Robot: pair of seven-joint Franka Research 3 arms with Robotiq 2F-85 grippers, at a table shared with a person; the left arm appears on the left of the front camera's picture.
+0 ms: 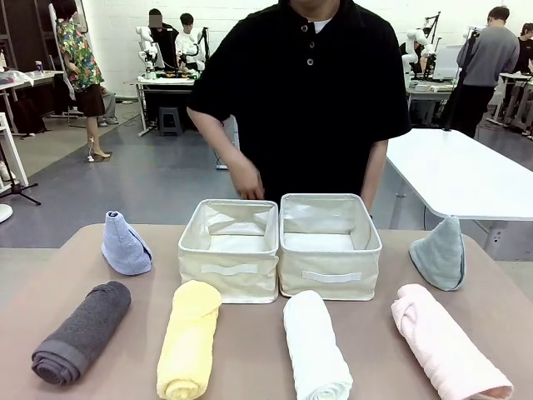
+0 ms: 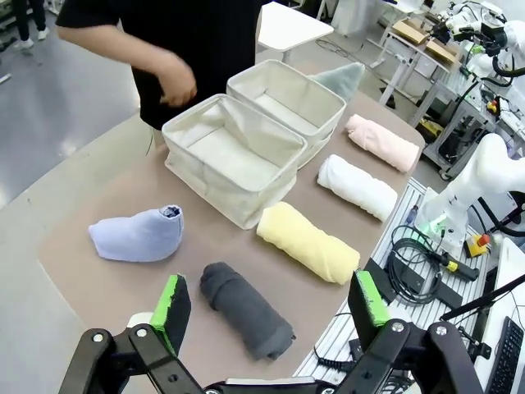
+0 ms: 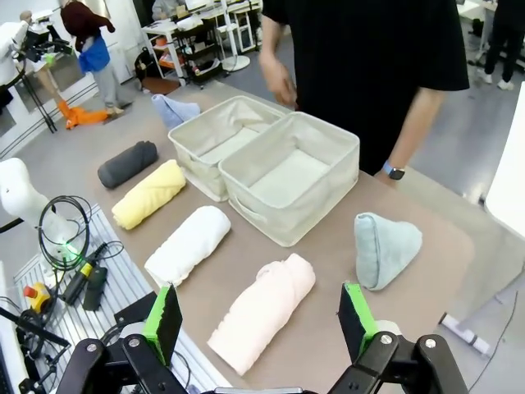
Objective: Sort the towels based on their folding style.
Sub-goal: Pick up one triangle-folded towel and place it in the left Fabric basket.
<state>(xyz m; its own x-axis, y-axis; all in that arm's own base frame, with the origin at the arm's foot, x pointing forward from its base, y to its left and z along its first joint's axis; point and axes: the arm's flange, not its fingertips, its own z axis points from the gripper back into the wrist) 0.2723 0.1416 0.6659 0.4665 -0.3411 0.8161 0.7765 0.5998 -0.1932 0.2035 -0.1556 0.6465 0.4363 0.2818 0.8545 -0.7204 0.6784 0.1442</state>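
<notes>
While six towels [image 1: 191, 337] lie around two baskets [image 1: 229, 271] on the bench [image 1: 250, 354], the left tool [image 2: 268, 294] and right tool [image 3: 261, 295] hang spread wide above its near edge, gripping nothing.

On the brown table [image 2: 78, 275], the dark grey roll [image 2: 246, 310] is laid just ahead of the left gripper [image 2: 269, 287], the yellow roll [image 2: 308, 242] beyond to its right, the lavender-blue cone [image 2: 139, 234] beyond to its left. The pink roll [image 3: 262, 312] is laid just ahead of the right gripper [image 3: 261, 295], the white roll [image 3: 189, 245] leftward, the grey-green cone [image 3: 384, 248] rightward. Two cream baskets [image 2: 205, 180] are set side by side farther off.
</notes>
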